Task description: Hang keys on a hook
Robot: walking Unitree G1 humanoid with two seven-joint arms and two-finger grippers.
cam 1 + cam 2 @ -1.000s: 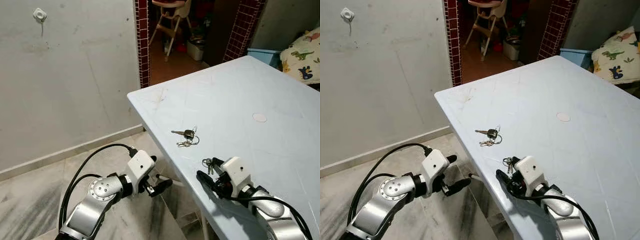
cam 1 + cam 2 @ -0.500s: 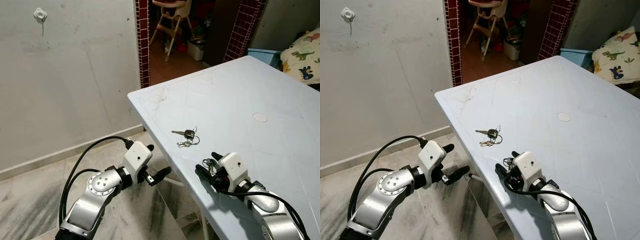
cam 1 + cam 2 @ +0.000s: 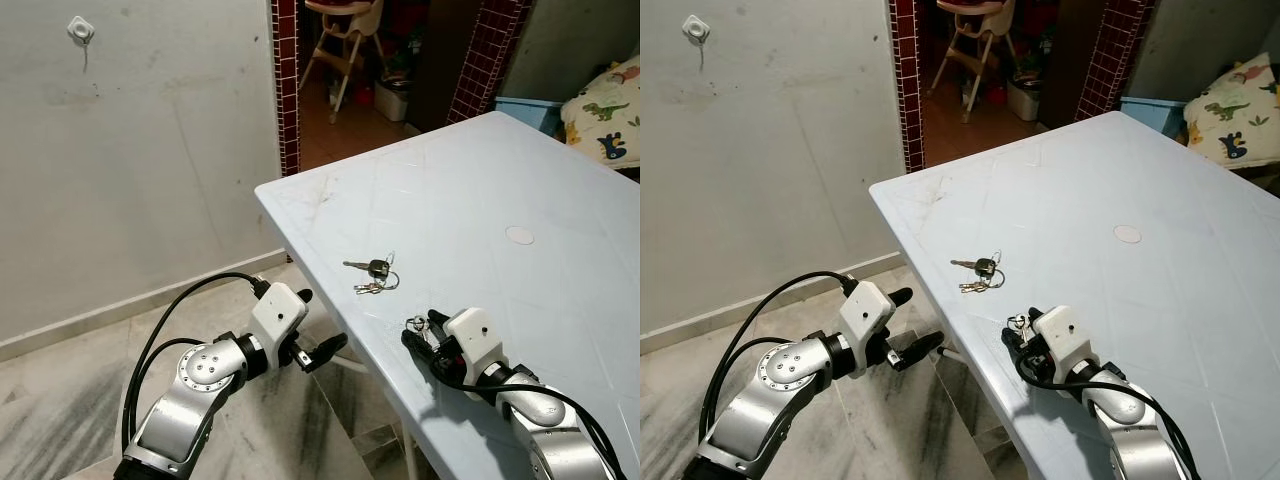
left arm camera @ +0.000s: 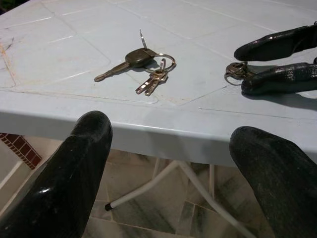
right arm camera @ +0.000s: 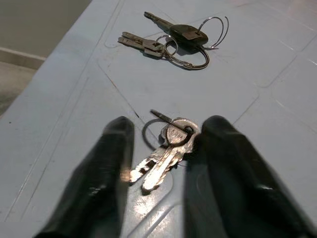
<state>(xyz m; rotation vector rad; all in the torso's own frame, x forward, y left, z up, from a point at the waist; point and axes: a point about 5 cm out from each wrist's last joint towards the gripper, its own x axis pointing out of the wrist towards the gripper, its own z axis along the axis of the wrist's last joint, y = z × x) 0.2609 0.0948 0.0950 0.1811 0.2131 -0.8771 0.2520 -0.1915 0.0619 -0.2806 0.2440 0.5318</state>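
A small key bunch lies on the pale blue table near its front edge. My right gripper rests on the table, its two black fingers partly open on either side of the bunch. A second bunch with a black-headed key lies a little farther in, untouched. My left gripper hangs open beside the table edge, pointing at the table. A white hook is fixed high on the grey wall to the left.
A white table leg runs under the edge near my left gripper. Beyond the table are a doorway with a high chair, a blue box and a dinosaur cushion. Marble floor lies to the left.
My right gripper's fingers have drawn closer together around the small key bunch. The left gripper has edged slightly toward the table edge.
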